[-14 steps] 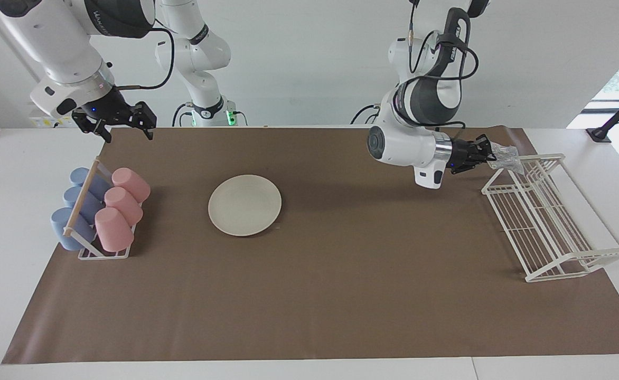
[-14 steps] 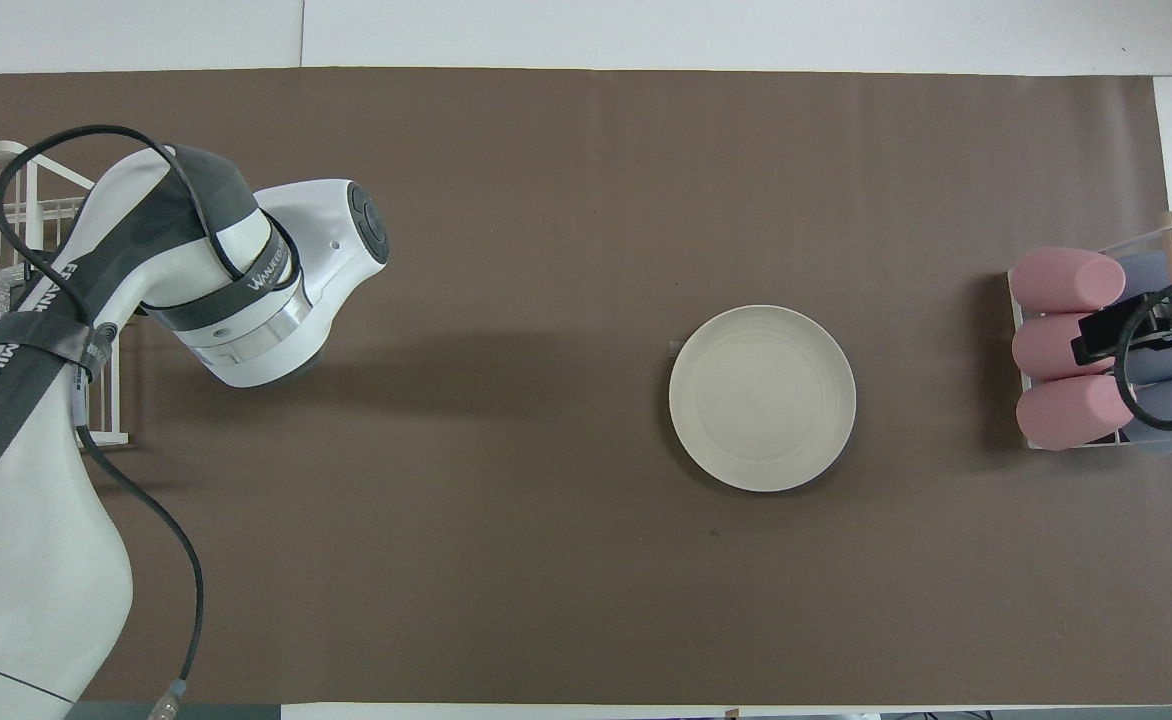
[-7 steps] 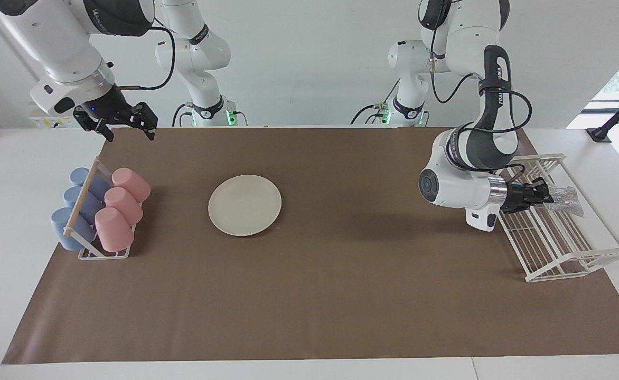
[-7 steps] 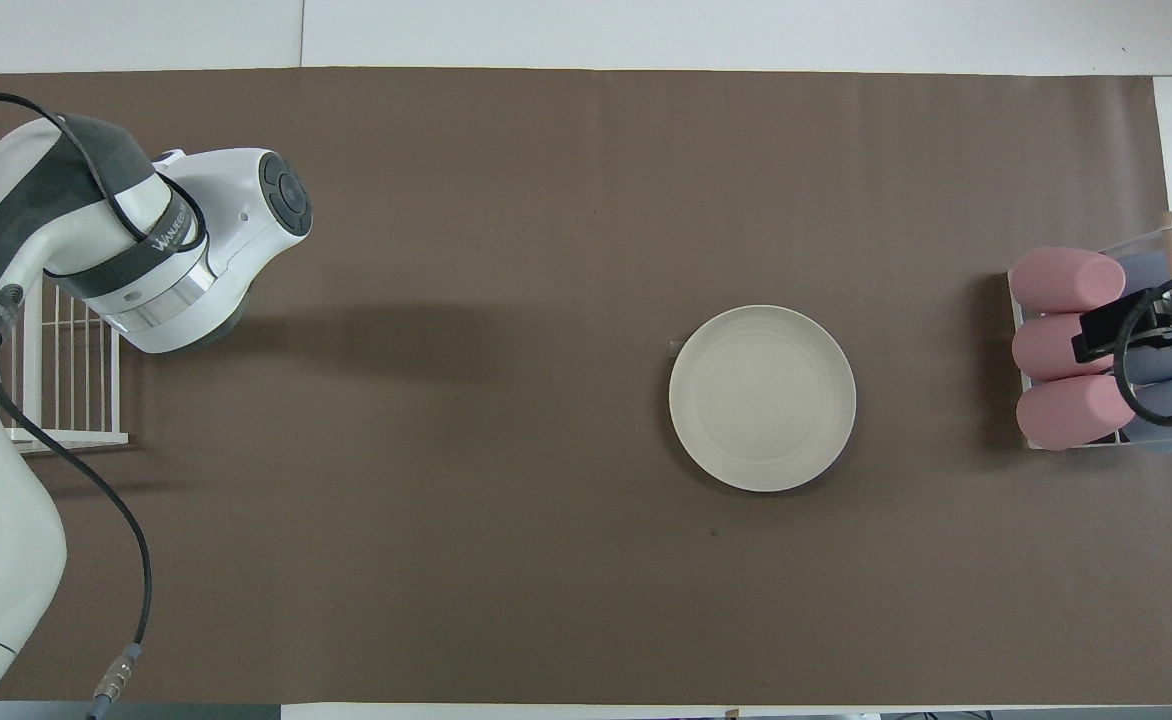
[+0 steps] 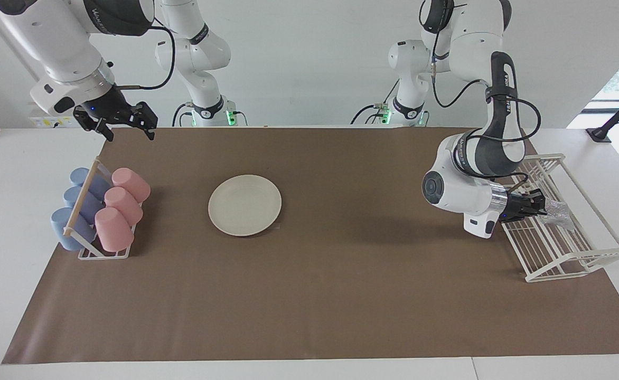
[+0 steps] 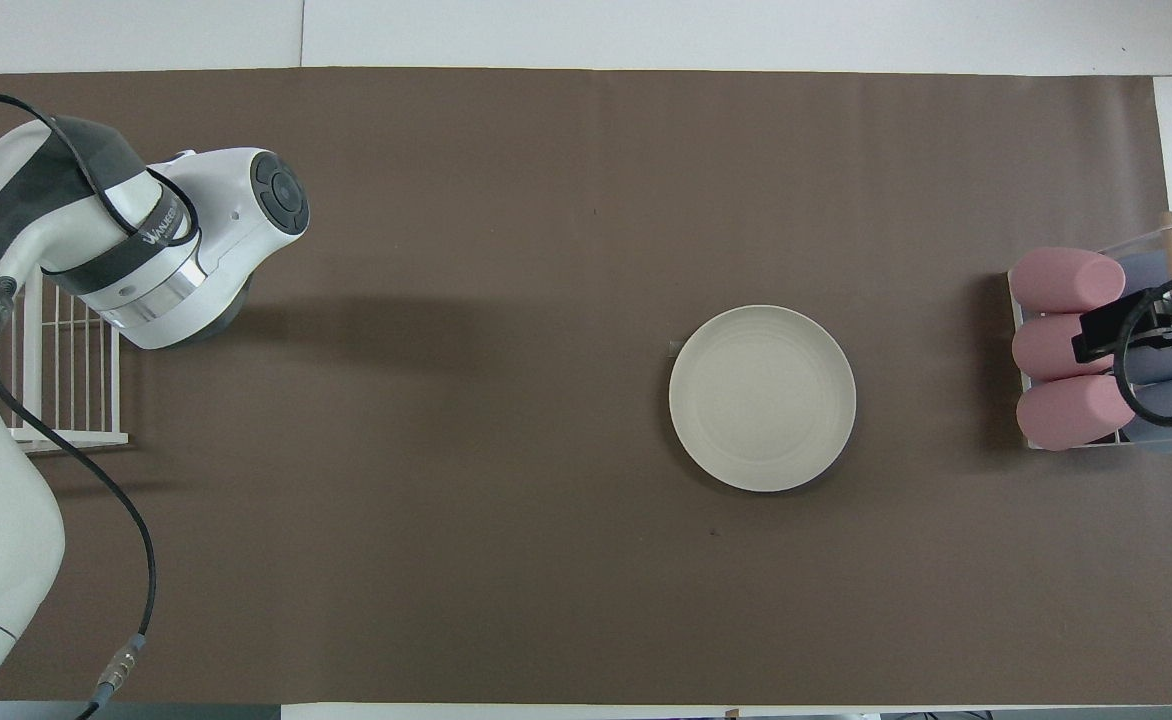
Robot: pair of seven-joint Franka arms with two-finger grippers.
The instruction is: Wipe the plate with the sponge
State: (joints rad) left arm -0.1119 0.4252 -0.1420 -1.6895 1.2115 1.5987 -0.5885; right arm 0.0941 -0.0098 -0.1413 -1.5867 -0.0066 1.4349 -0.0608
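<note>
I see the plate (image 5: 244,205) lying flat and upright on the brown mat, left of centre in the facing view and right of centre in the overhead view (image 6: 762,397). It is round, shallow, cream-white, with faint concentric rings and nothing on it. I see the sponge (image 5: 556,215), a small silvery, crinkled pad, at centre right of the facing view, over the white wire rack (image 5: 563,248).

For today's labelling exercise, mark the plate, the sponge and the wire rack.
plate (image 5: 244,205), facing view, centre of the dish.
sponge (image 5: 557,215), facing view, its shiny crumpled middle.
wire rack (image 5: 579,262), facing view, its low end rail.
</note>
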